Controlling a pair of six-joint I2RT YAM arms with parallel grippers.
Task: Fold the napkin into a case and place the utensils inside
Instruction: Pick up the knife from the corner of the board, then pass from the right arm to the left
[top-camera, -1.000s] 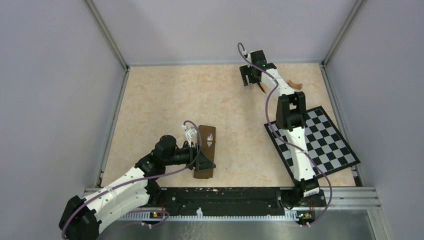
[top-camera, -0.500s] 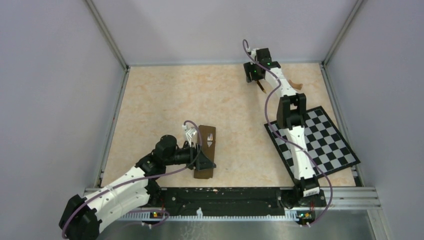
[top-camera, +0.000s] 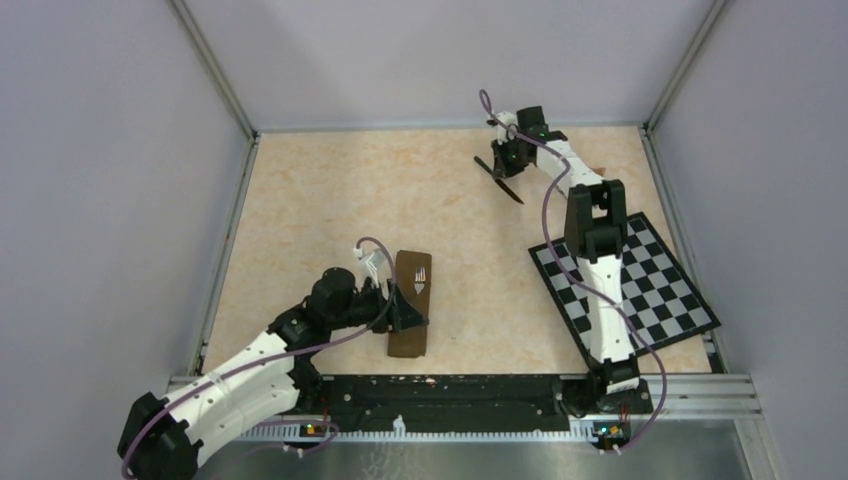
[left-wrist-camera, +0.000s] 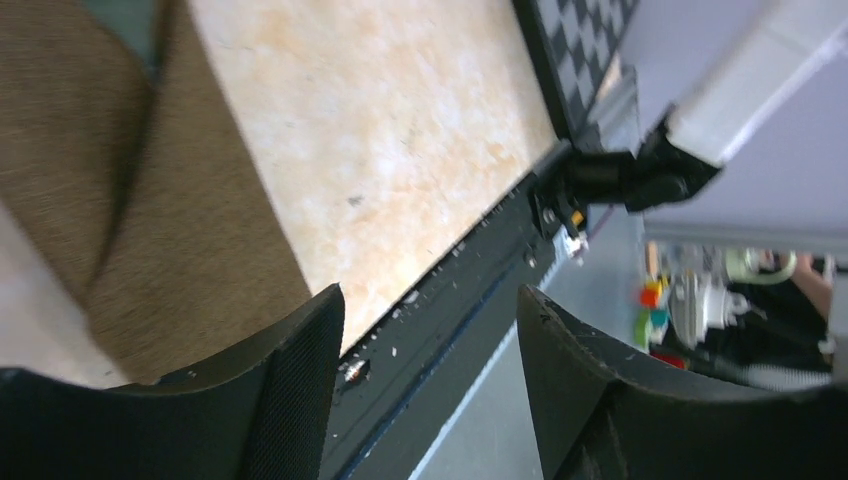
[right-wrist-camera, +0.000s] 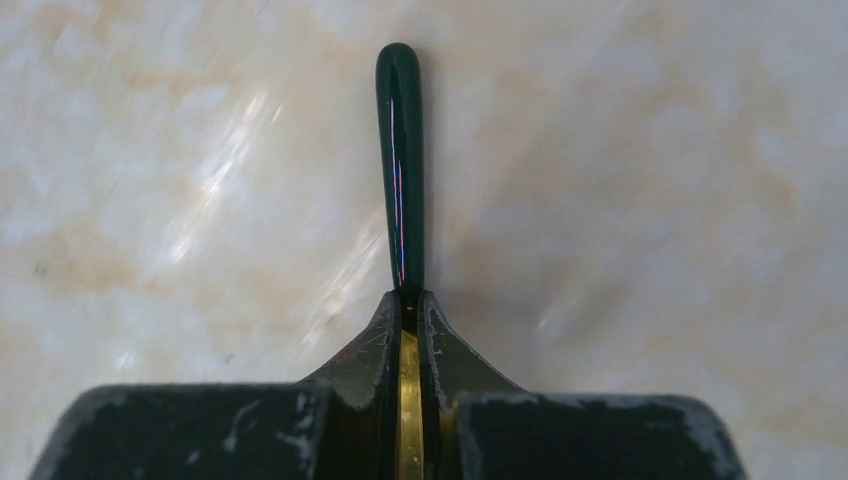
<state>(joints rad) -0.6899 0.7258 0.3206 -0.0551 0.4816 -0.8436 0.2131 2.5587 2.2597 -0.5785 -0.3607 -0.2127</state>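
The napkin lies folded into a long, narrow dark brown case (top-camera: 409, 335) near the table's front edge. A small silver fork (top-camera: 420, 278) rests on its far end. My left gripper (top-camera: 408, 316) is at the case's left side, open; in the left wrist view the brown cloth (left-wrist-camera: 150, 200) lies beyond its left finger (left-wrist-camera: 300, 370), and nothing sits between the jaws (left-wrist-camera: 430, 340). My right gripper (top-camera: 508, 160), at the far side of the table, is shut on the knife (right-wrist-camera: 400, 150). The dark handle (top-camera: 503, 185) sticks out past the fingertips, and the shiny blade (right-wrist-camera: 408, 400) shows between them.
A black-and-white checkered board (top-camera: 655, 290) lies at the right under the right arm; its corner shows as the board (left-wrist-camera: 580, 40) in the left wrist view. A small tan object (top-camera: 597, 172) sits behind the right arm. Metal frame rails (top-camera: 220, 250) border the table.
My right gripper has shut on the knife and swung it leftward, handle now pointing toward the far left. My left gripper has shifted slightly along the case.
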